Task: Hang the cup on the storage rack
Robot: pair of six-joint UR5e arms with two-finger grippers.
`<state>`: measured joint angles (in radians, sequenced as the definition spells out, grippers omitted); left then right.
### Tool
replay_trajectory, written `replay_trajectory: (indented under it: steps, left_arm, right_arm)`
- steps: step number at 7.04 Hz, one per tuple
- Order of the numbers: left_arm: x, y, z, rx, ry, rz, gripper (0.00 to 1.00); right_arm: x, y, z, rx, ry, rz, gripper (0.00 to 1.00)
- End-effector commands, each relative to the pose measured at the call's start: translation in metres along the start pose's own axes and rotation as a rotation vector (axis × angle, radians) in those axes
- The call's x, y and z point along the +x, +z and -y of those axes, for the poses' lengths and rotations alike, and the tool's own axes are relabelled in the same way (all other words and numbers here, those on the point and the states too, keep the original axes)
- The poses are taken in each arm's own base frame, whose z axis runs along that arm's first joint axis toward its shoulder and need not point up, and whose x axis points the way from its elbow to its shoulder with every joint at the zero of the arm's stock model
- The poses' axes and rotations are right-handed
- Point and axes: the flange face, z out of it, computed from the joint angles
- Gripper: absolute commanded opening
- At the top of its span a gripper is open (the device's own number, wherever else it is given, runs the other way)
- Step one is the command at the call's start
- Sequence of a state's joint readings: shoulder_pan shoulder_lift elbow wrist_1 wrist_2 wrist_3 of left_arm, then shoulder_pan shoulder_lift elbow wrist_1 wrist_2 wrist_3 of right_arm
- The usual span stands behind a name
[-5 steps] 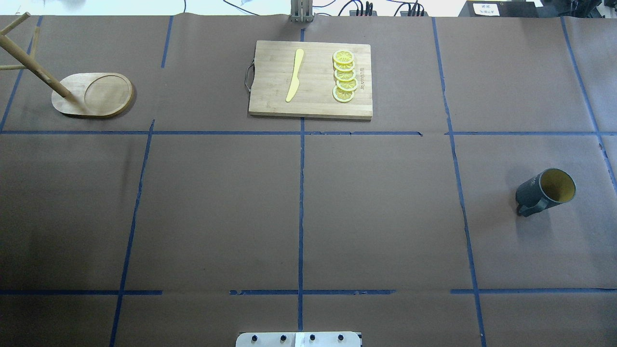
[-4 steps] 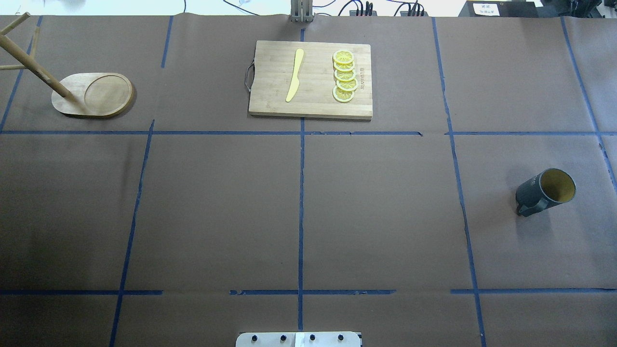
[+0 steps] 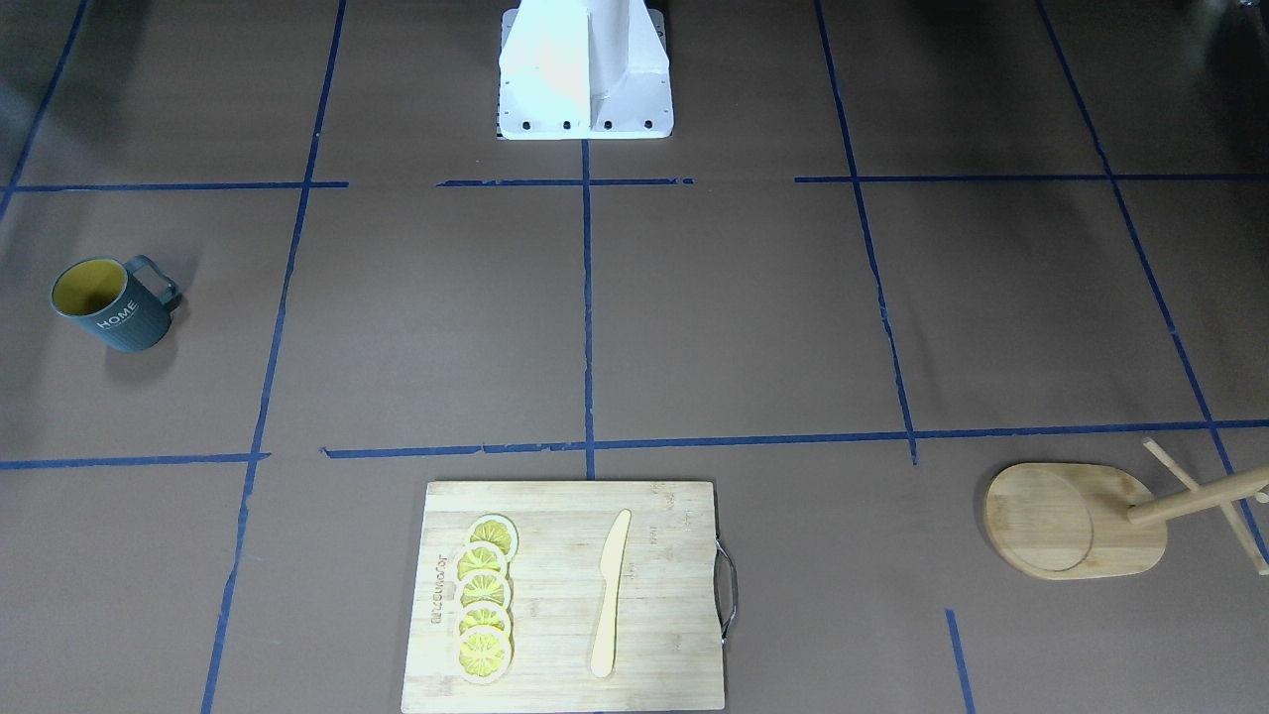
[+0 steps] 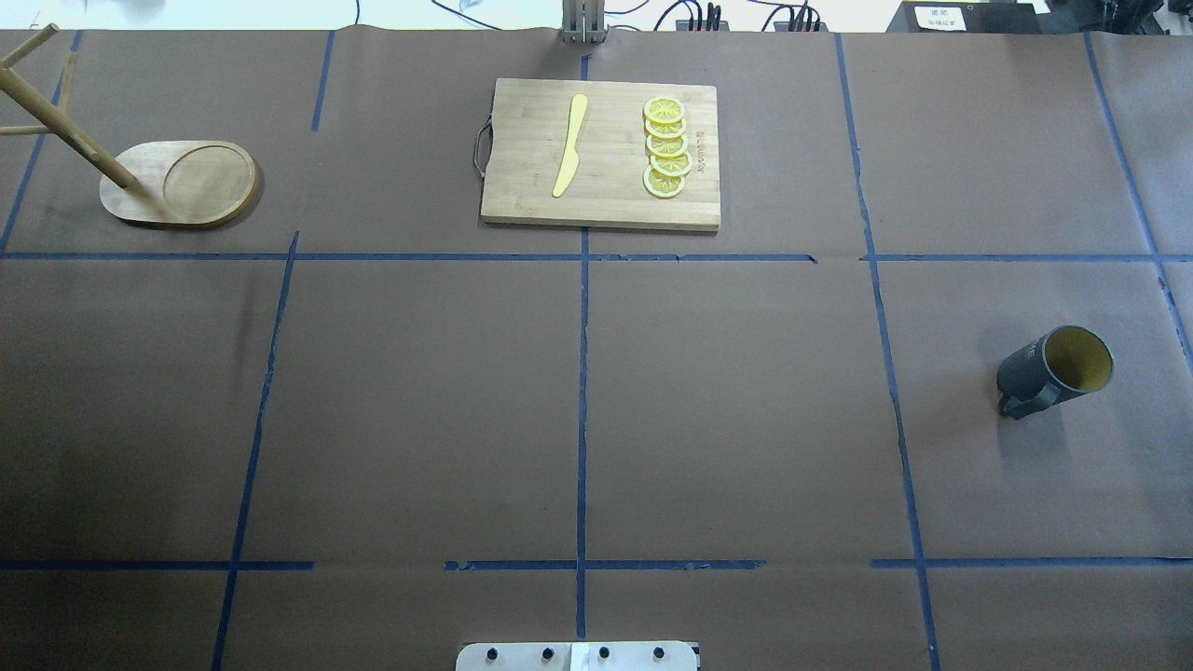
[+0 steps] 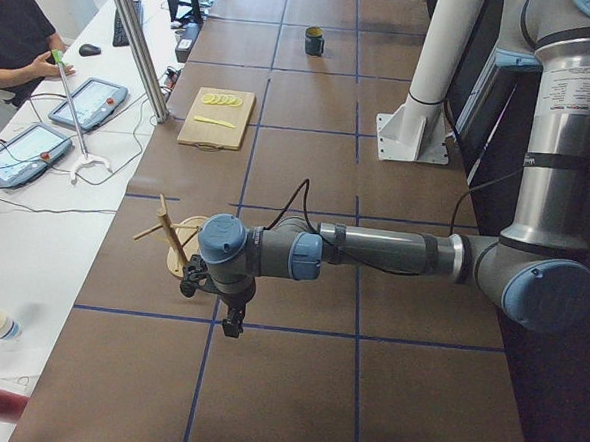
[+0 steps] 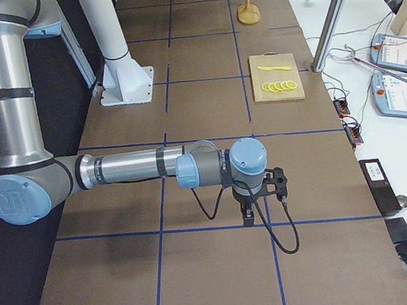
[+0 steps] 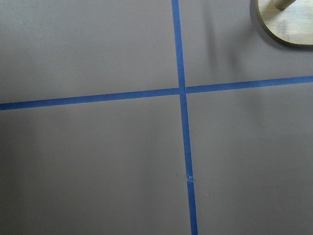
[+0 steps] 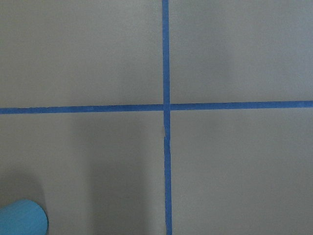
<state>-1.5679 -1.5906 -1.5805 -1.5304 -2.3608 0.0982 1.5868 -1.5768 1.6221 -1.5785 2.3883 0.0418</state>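
Observation:
The cup (image 4: 1053, 371) is a dark smooth mug with a yellow inside. It stands alone at the table's right, its handle toward the robot, and shows at the left in the front view (image 3: 104, 305). The storage rack (image 4: 182, 182) stands at the far left; its post and pegs lean out of frame. It also shows in the front view (image 3: 1076, 521). My left gripper (image 5: 232, 325) hangs over the table just beside the rack. My right gripper (image 6: 249, 218) hangs over bare table. Both show only in side views, so I cannot tell whether they are open or shut.
A bamboo cutting board (image 4: 601, 154) with a metal handle lies at the far middle. It bears a yellow knife (image 4: 570, 144) and several lemon slices (image 4: 666, 147). The robot's white base (image 3: 585, 79) stands at the near middle edge. Blue tape lines cross the brown cover.

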Motion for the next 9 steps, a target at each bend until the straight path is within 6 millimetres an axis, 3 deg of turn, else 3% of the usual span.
replay_trajectory:
  steps: [1,2,3,5,6,7,8,9]
  left_arm:
    - [0.002,-0.001,0.000,0.003,0.003,0.000,1.00]
    - [0.003,-0.003,0.002,0.006,0.007,0.001,1.00]
    - [0.004,-0.004,0.002,0.009,0.007,-0.001,1.00]
    - [0.007,-0.007,0.004,0.014,0.013,0.000,1.00]
    - [0.008,-0.008,0.005,0.016,0.015,0.000,1.00]
    - [0.008,-0.008,0.005,0.016,0.015,0.000,1.00]
    - [0.008,-0.008,0.005,0.016,0.015,-0.001,1.00]
    - [0.007,-0.007,0.005,0.015,0.014,-0.002,1.00]
  right_arm:
    - [-0.012,0.001,0.007,-0.001,-0.016,-0.002,1.00]
    - [-0.020,-0.001,0.013,0.003,-0.008,0.000,1.00]
    - [-0.055,-0.015,0.042,0.034,-0.052,0.002,1.00]
    - [-0.064,-0.015,0.043,0.034,-0.015,0.012,1.00]
    - [-0.101,-0.025,0.032,0.053,0.021,0.019,1.00]
    - [-0.127,-0.016,-0.008,0.030,0.022,0.018,1.00]
    - [-0.143,-0.017,-0.020,0.024,0.058,0.029,1.00]
    - [-0.167,-0.002,-0.034,-0.003,0.076,0.032,1.00]
